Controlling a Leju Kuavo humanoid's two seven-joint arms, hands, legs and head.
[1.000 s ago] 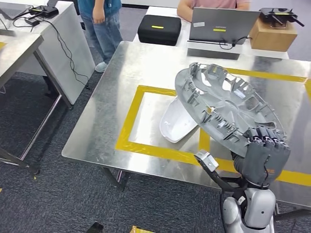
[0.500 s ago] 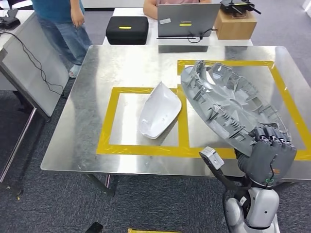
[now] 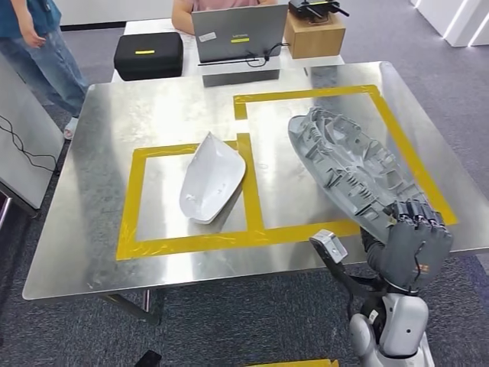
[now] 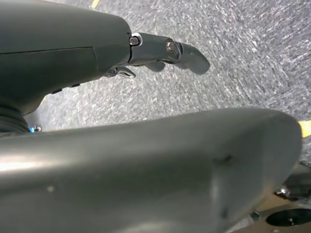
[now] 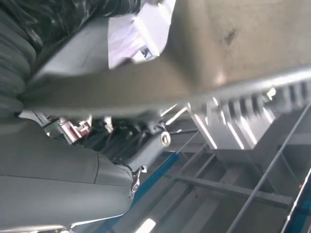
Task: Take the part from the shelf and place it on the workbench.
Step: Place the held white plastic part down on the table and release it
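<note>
A large grey wheel cover (image 3: 346, 168) hangs tilted over the right yellow-taped square (image 3: 403, 145) of the steel workbench (image 3: 86, 229). My right hand (image 3: 415, 246) grips its near rim from below, at the bench's front right edge. In the right wrist view the cover's ribbed underside (image 5: 238, 43) lies close against that hand (image 5: 55, 165). A white shell-shaped part (image 3: 210, 180) rests in the left taped square. My left hand (image 4: 110, 53) hangs over grey carpet with its fingers (image 4: 183, 51) stretched out and nothing in them.
Along the far edge of the bench stand a black case (image 3: 149, 55), a laptop (image 3: 239, 34) and a cardboard box (image 3: 314, 34). One person (image 3: 190, 8) sits behind the laptop, another (image 3: 40, 53) stands at far left. A second table (image 3: 23, 153) lies left.
The camera has swung, so the whole bench has shifted left and now sits squarely ahead. The wheel cover stays in my right hand and now hangs over the right taped square.
</note>
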